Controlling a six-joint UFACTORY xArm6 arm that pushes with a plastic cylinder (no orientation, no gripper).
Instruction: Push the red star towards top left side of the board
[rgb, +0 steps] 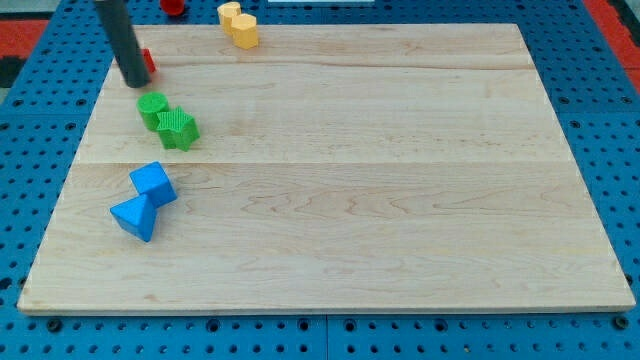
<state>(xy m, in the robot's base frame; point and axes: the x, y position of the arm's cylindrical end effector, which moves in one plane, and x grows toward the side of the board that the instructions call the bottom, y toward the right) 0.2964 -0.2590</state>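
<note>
A red block (148, 63) lies near the board's top left corner, mostly hidden behind my rod, so I cannot make out its shape. My tip (134, 83) rests on the board at the red block's lower left, touching or nearly touching it. A second red block (174, 6) sits at the view's top edge, cut off by the frame.
Two yellow blocks (239, 25) sit together at the top of the wooden board (350, 200). A green round block (152, 107) and a green star-like block (179, 129) touch just below my tip. A blue cube (153, 183) and a blue triangle (134, 217) lie at the left.
</note>
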